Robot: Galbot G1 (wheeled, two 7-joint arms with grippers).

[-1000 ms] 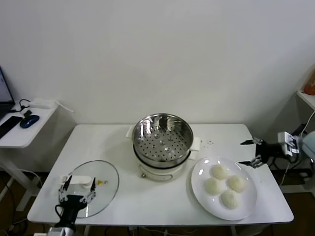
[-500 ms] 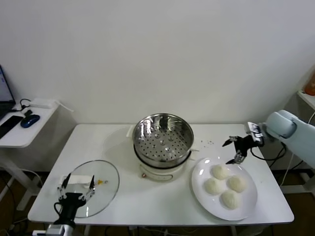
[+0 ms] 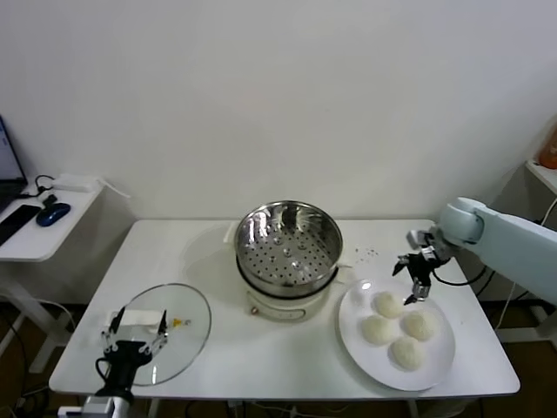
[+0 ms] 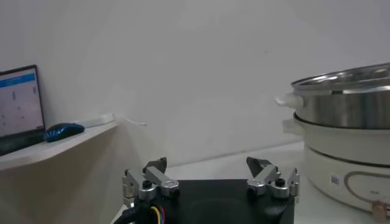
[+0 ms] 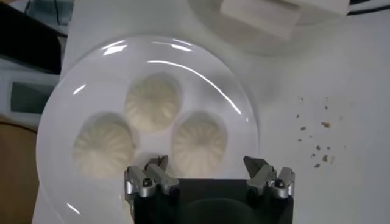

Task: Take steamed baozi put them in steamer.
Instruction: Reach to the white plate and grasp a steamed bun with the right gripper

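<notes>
Above the far edge of the white plate (image 3: pixel 439 370) on the right side of the table (image 3: pixel 261 348), your right gripper (image 3: pixel 410 281) hangs with its fingers spread wide, empty, just over the farthest of the buns. You can see the steamed baozi (image 3: pixel 390 304) there: four off-white buns sitting close together on the plate, none of them lifted. From the right wrist view, three of them show below the parted fingertips (image 5: pixel 158 167), the nearest bun (image 5: pixel 198 144) lying directly under the gap, with the plate (image 5: pixel 61 122) rim curving round them.

Your steamer (image 3: pixel 288 242) stands at the middle of the table, left of the plate and just beside it: a shiny steel basket with a perforated floor, seated on a white pot base (image 3: pixel 283 303). Nothing lies inside it. A few dark crumbs (image 3: pixel 370 253) dot the tabletop between the steamer and your right gripper.

Your left gripper (image 3: pixel 135 335) sits parked at the near left corner of the table, over the round glass lid (image 3: pixel 178 326) lying flat there, its fingers also spread and empty. Its wrist view shows the steamer (image 4: pixel 347 97) side-on and well apart from it. Off to the far left, a side shelf (image 3: pixel 35 235) carries a blue mouse (image 3: pixel 52 214).
</notes>
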